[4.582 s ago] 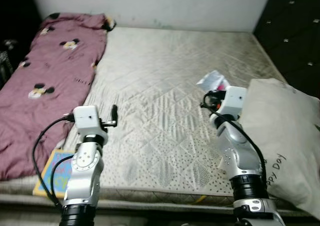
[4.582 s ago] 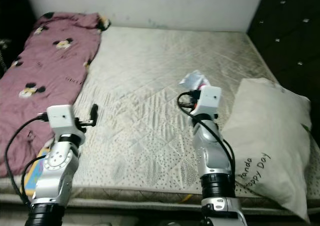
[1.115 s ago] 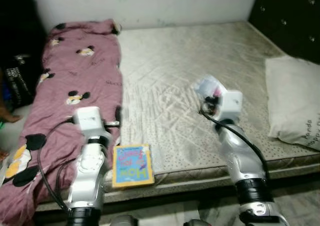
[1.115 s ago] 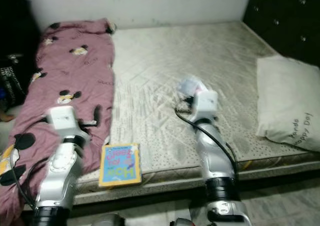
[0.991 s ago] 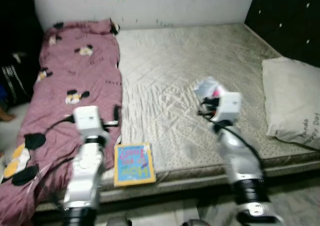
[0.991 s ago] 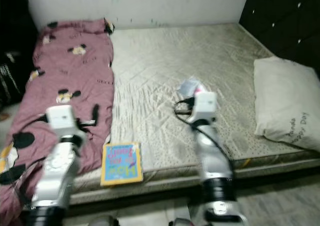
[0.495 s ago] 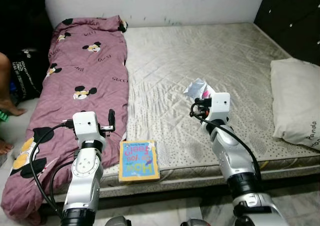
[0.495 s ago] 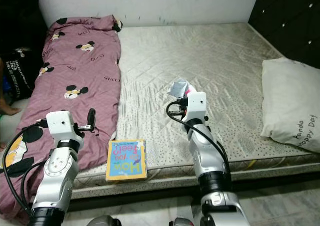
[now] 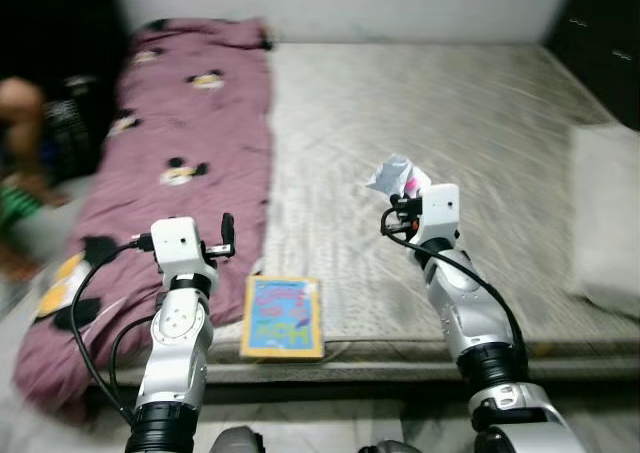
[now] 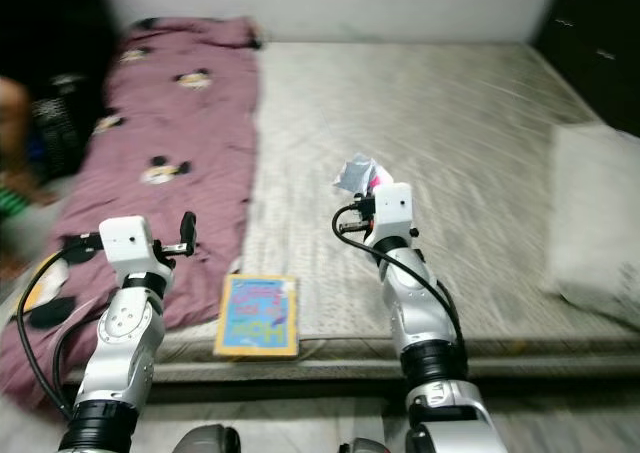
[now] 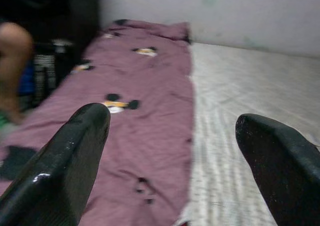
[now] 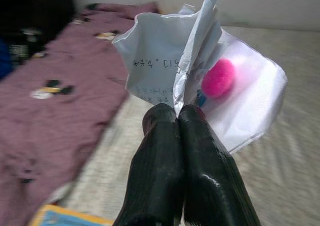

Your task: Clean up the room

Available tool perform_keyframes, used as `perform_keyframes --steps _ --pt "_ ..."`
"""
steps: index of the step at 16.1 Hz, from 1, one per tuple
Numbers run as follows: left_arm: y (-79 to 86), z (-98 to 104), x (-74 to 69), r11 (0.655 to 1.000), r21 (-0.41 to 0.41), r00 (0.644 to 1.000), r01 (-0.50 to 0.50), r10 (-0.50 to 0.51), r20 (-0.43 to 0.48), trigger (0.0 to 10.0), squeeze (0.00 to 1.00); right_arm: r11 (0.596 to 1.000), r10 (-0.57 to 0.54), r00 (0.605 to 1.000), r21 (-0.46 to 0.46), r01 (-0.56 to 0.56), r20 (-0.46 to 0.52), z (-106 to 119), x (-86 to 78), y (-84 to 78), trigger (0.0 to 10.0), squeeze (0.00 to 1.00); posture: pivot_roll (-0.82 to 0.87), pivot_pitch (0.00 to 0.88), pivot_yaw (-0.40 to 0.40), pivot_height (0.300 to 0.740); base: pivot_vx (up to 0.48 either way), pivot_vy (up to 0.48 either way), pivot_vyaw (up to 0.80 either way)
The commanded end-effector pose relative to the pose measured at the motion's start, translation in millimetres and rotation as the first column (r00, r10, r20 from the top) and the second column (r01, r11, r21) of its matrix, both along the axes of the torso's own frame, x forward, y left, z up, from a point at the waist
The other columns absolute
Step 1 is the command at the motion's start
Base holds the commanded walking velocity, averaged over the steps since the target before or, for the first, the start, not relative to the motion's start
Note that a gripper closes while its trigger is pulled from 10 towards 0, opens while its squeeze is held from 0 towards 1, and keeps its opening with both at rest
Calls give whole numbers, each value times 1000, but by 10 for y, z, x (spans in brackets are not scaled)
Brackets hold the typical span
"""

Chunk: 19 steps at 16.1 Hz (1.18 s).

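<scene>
While the right gripper [image 12: 177, 117] clenches the crumpled paper [image 12: 165, 71], a book [image 9: 283, 317] waits.
Lying at the bed's near edge, it sits nearer the spread-jawed left gripper [image 9: 226, 237].

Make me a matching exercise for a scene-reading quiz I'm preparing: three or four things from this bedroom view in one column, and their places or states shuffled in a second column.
Things:
1. crumpled paper
2. picture book
3. maroon blanket
4. left gripper

Places or states:
A. spread along the left side of the mattress
B. pinched in the right gripper
C. open and holding nothing
D. lying flat at the mattress's near edge

Pairs: 1-B, 2-D, 3-A, 4-C
</scene>
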<state>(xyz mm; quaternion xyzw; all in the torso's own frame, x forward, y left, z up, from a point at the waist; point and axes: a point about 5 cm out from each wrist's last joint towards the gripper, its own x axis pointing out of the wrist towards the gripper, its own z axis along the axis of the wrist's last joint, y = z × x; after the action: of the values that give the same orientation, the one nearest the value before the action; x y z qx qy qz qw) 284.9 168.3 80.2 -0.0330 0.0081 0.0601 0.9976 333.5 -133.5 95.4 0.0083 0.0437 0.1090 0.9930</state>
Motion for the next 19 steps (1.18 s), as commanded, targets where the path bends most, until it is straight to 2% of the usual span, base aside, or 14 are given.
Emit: perform_keyframes --steps 1,5,10,19 --pt "3 -7 -9 1000 3 1000 0 0 2 10000 0 1000 4 1000 -10 -4 9 5 -10 -1 10000 0 -32 0 18 740 0 0 400" --pt "-30 -40 -25 1000 -7 1000 15 -15 -6 10000 0 1000 -16 1000 -12 16 6 1 -8 -51 10000 0 -46 0 22 740 0 95 0" --pt "-96 -63 -26 999 -23 1000 27 -27 -9 10000 0 999 -23 1000 -31 22 -3 -34 -44 -94 10000 0 -61 0 22 740 0 468 0" --pt "-126 -82 -31 999 -27 999 30 -30 -13 10000 0 998 10 1000 -66 -9 4 -27 -52 -49 10000 0 -65 0 19 740 0 480 0"
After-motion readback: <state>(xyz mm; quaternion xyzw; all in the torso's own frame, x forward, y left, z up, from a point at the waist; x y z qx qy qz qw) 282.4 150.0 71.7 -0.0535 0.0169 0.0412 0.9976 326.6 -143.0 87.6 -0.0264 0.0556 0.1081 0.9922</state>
